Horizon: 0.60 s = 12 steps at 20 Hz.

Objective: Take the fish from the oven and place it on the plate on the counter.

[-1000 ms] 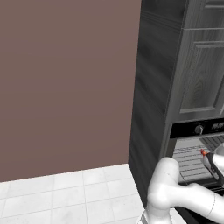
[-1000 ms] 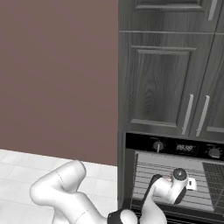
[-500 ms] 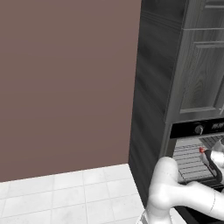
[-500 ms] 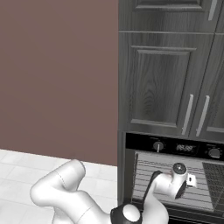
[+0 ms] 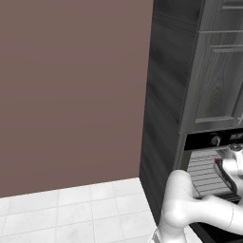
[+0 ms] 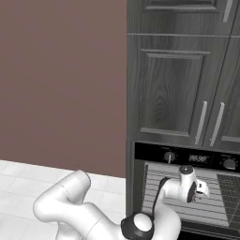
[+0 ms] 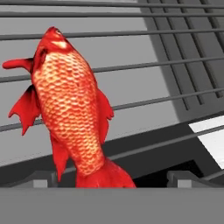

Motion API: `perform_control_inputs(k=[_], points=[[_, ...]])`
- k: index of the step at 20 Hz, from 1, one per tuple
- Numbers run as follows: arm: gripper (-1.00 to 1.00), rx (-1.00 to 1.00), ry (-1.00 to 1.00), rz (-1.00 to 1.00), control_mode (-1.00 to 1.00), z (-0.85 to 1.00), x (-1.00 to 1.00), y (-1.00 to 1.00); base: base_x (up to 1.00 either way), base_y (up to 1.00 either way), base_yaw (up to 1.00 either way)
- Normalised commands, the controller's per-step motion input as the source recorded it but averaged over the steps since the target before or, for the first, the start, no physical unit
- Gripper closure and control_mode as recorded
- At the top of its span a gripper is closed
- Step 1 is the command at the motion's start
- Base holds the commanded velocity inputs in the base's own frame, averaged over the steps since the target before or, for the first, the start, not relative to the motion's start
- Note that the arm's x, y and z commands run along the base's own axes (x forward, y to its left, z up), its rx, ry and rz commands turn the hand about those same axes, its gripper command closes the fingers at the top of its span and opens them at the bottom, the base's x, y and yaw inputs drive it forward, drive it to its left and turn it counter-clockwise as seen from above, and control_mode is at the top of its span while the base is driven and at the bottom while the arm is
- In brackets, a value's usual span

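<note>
Fish (image 7: pixel 72 109) lies on the oven (image 6: pixel 187 187) rack, between open fingertips (image 7: pixel 181 178)

Dk grey cabinets (image 6: pixel 168 93), brown wall (image 5: pixel 71 90), tile floor (image 5: pixel 71 213).

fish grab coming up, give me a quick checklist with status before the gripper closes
1. Oven open, rack reachable: ok.
2. Fish lying on the wire rack in the hand view: ok.
3. Gripper open: ok.
4. Fish between the fingertips: ok, its tail sits in the gap.
5. Fingers low enough to clamp the body: cannot tell.
6. Plate ready on the counter: cannot tell.
</note>
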Motion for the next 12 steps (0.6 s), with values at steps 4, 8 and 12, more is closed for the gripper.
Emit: perform_control_inputs(k=[4,8,12], points=[[-1.0,0.0,0.0,0.0,-1.0,-0.29,-0.11,0.0,0.0,0.0,0.0],[1.0,0.0,0.0,0.0,-1.0,-0.47,-0.18,0.0,0.0,0.0,0.0],[1.0,0.02,-0.01,0.0,-1.0,-0.59,-0.28,0.0,0.0,0.0,0.0]])
